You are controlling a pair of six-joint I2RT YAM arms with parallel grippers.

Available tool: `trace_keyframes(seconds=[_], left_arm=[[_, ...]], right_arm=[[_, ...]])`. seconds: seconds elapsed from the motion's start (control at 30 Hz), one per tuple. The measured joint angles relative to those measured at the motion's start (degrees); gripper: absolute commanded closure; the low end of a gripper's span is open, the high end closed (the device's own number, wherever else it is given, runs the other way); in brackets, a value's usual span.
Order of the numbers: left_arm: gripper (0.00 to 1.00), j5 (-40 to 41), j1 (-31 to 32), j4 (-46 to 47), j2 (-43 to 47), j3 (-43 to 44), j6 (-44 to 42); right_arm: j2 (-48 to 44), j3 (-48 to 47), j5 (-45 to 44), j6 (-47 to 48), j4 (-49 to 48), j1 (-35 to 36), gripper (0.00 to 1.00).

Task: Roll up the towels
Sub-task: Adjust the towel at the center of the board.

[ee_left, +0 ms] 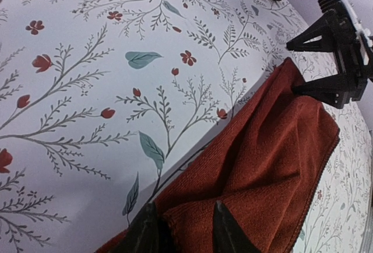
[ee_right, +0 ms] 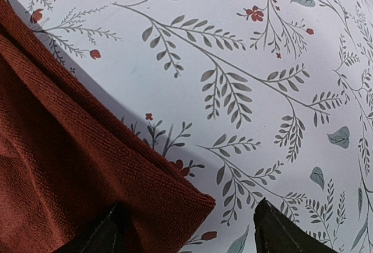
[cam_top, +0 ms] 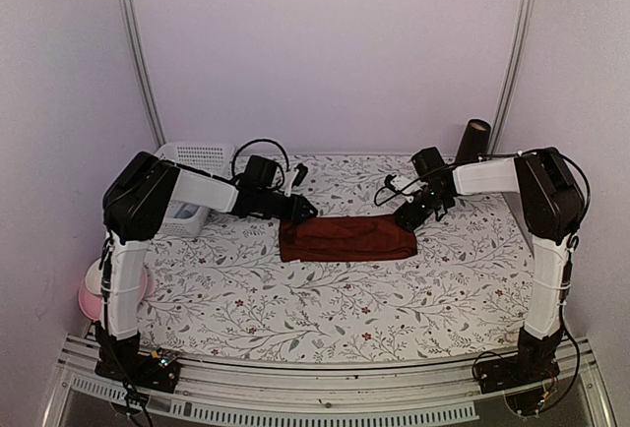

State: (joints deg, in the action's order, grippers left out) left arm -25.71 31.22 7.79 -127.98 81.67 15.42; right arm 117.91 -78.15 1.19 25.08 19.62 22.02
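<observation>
Dark red-maroon cloth towel point(cam_top: 346, 238) lies folded flat, mid-frame in top view, on floral worktop point(cam_top: 295, 299). Left hand point(ee_left: 185, 232) at its left end, fingers close w/ fabric betw. them; pinched or not, can't tell. Right hand point(ee_right: 186, 238) at right end, fingers wide apart astride the corner, not gripping. Towel prob. light, soft, floppy: best taken at the end corners.

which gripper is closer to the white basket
Left. The left gripper sits at the left end of the towel, a little right of the basket; the right gripper is at its other end, farther off.
</observation>
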Motion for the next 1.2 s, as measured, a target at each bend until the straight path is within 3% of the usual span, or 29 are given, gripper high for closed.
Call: trace_keyframes(seconds=[0.3,0.47,0.77,1.0,1.2], left_arm=[[0.83,0.7,0.0,-0.7,0.0,0.0,-0.9],[1.00,0.9,-0.1,-1.6,0.0,0.0,-0.9],[1.00,2.7,-0.1,0.5,1.1,-2.8,-0.2],[1.00,11.8,0.0,3.9,10.3,-13.6,4.0],[1.00,19.1,1.0,6.1,13.2,-14.4,5.5]], right_arm=[[0.0,0.0,0.0,0.0,0.0,0.0,0.24],[0.0,0.0,0.0,0.0,0.0,0.0,0.24],[0.0,0.0,-0.2,0.0,0.0,0.0,0.24],[0.0,0.0,-0.7,0.0,0.0,0.0,0.24],[0.0,0.0,-0.7,0.0,0.0,0.0,0.24]])
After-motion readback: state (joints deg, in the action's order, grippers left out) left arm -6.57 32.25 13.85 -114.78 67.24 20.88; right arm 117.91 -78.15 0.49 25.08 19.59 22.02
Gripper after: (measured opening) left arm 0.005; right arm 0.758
